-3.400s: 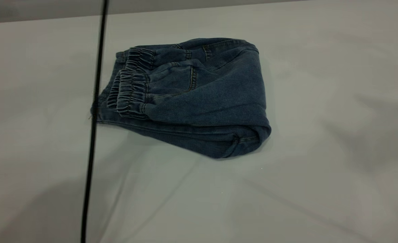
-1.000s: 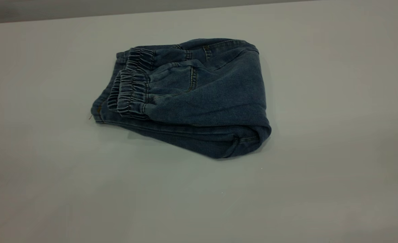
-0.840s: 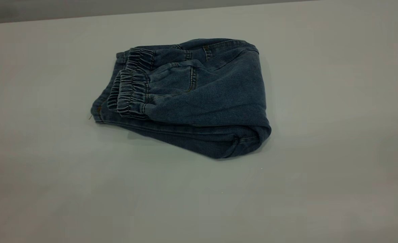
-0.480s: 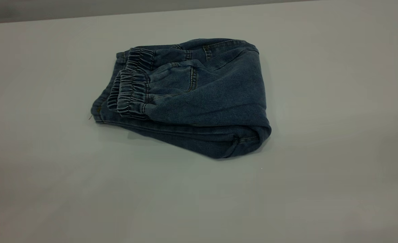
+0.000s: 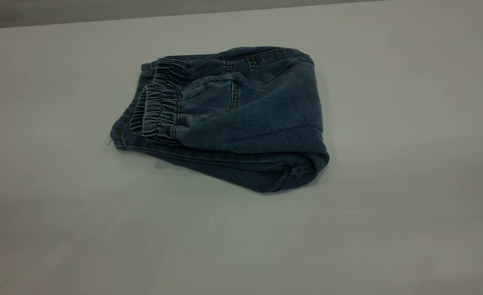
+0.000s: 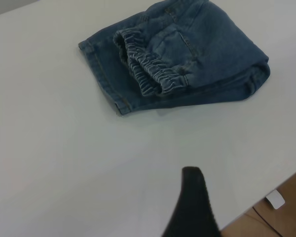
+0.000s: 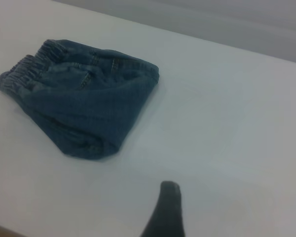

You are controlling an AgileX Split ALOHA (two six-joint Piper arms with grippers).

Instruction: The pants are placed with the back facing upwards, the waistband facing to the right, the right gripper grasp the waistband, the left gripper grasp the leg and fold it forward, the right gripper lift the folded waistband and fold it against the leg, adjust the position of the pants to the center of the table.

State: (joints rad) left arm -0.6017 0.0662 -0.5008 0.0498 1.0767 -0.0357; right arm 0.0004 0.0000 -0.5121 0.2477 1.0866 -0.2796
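Item: pants (image 5: 241,119), blue denim, folded into a compact bundle lying flat on the pale grey worktop (image 5: 389,205). In the exterior view the bundle sits on the worktop's middle part, somewhat toward the far edge and a little to the view's left of centre. Elastic gathered cuffs (image 5: 159,116), two, stacked one on the other, lie on top of the bundle at its left end, over a flat lower layer whose hemmed edge (image 5: 118,137) juts out past them. The rounded fold (image 5: 307,164) forms the bundle's right end, thick and slightly raised. Orange-stitched seams run across the upper layer beside the cuffs. Left pincer: outside the exterior view; its wrist view shows only one dark fingertip (image 6: 193,207) above bare worktop, well apart from the pants (image 6: 182,59) and on the cuff (image 6: 153,71) side of them; grasping nothing that shows, whether released or clenched cannot be told. Right pincer: likewise outside the exterior view; its wrist view shows one dark fingertip (image 7: 166,210) over bare worktop, well apart from the pants (image 7: 84,94) and on the fold side of them; nothing in its hold that shows, released or clenched cannot be told. A strip of brown floor (image 6: 276,217) shows past the worktop's edge in the left wrist view.
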